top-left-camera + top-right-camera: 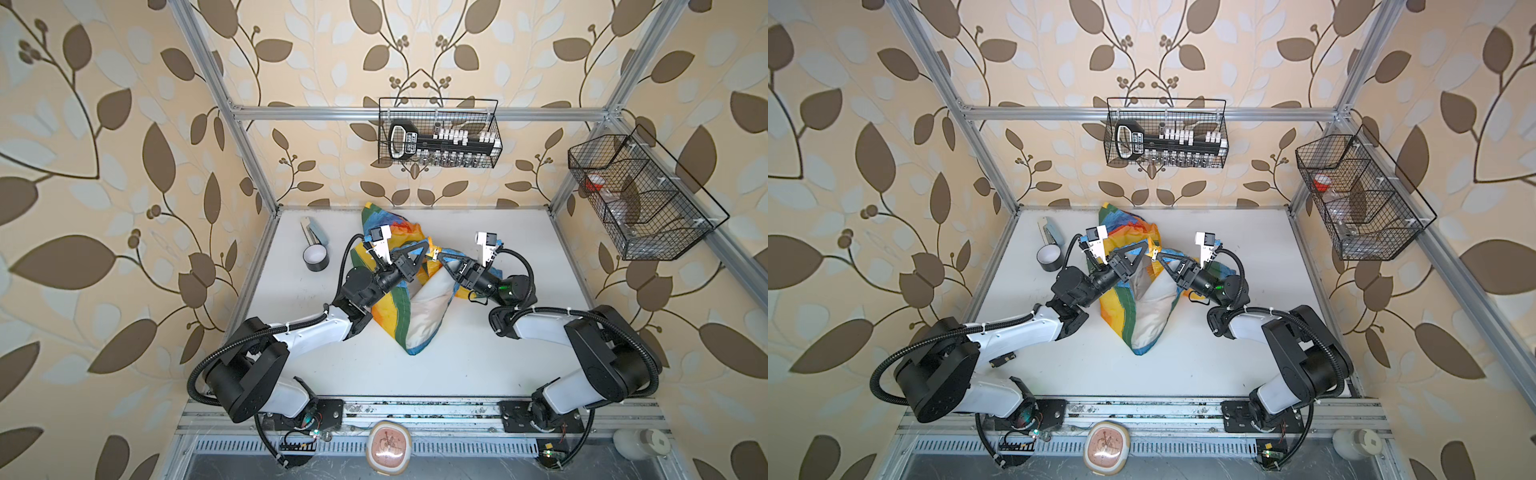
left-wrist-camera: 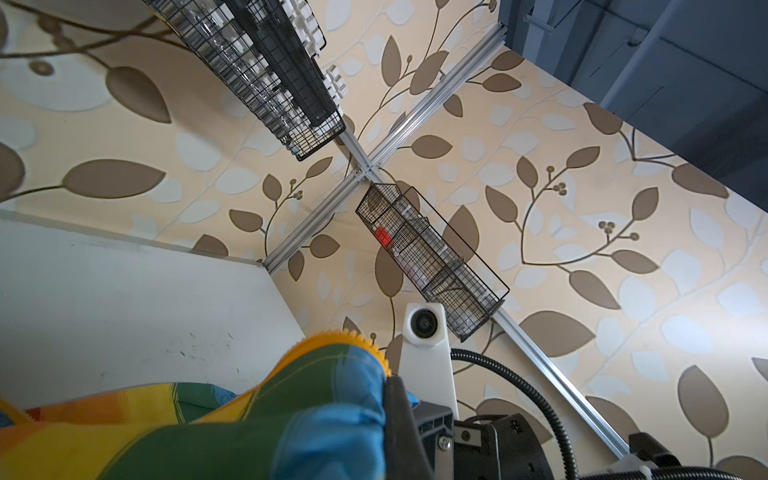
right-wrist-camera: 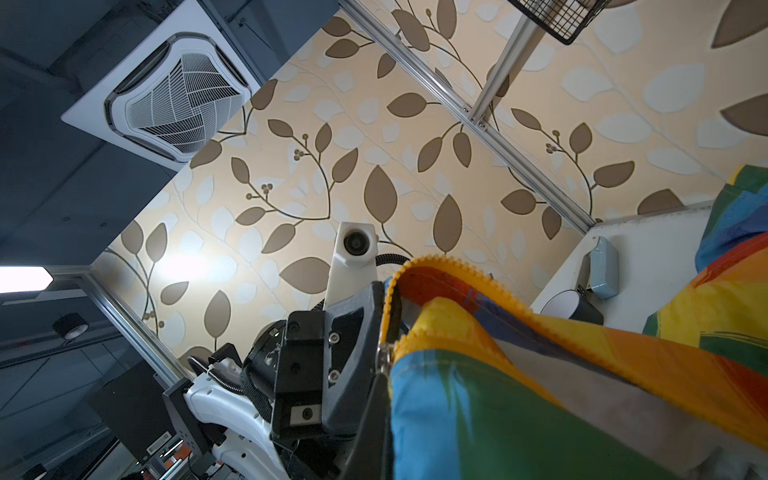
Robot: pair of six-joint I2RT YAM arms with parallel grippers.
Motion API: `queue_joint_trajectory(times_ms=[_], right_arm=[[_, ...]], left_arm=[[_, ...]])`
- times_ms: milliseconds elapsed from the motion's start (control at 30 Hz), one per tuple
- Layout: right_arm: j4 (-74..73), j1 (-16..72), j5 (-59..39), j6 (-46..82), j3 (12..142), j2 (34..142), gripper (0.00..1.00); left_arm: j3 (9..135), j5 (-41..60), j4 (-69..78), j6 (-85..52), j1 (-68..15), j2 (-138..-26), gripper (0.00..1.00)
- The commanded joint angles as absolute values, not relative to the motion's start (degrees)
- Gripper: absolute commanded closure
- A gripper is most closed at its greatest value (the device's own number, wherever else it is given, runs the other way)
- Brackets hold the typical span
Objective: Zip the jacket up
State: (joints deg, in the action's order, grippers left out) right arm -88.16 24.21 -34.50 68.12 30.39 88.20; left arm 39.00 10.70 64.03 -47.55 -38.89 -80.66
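The jacket (image 1: 392, 316) (image 1: 1115, 309), in rainbow blocks, lies crumpled mid-table with its white lining (image 1: 430, 305) turned up. Its upper front is lifted off the table between my two grippers. In both top views my left gripper (image 1: 424, 249) (image 1: 1145, 248) and right gripper (image 1: 437, 257) (image 1: 1157, 257) meet tip to tip above it, each shut on jacket fabric by the orange zipper. The right wrist view shows the zipper teeth (image 3: 436, 266) and a metal slider (image 3: 381, 353) beside the left gripper's black finger (image 3: 353, 328). In the left wrist view green and blue fabric (image 2: 324, 399) hides my own jaws.
A black cup and a grey-blue box (image 1: 314, 232) sit at the table's back left. One wire basket (image 1: 438, 133) hangs on the back wall and another (image 1: 636, 199) on the right wall. The white table (image 1: 498, 357) is framed by aluminium posts.
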Motion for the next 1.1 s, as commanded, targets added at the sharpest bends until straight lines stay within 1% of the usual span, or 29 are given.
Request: queue_joint_trajectory(times_ms=[0,700,1067], right_arm=[[-92.3,24.6,-34.7,68.4,29.9,88.2,1.0],[-92.2,25.0,-34.6,68.1,29.5,88.6,1.0],[-92.3,24.9,-34.1,68.1,29.8,88.5,1.0]], left_arm=[[40.7,11.1,67.8,-46.8,-38.3,-80.9,1.0],[40.7,10.6,67.7,-47.0,-38.3,-81.0,1.0],[40.6,14.3,64.8,-46.9,-38.4,-80.6,1.0]])
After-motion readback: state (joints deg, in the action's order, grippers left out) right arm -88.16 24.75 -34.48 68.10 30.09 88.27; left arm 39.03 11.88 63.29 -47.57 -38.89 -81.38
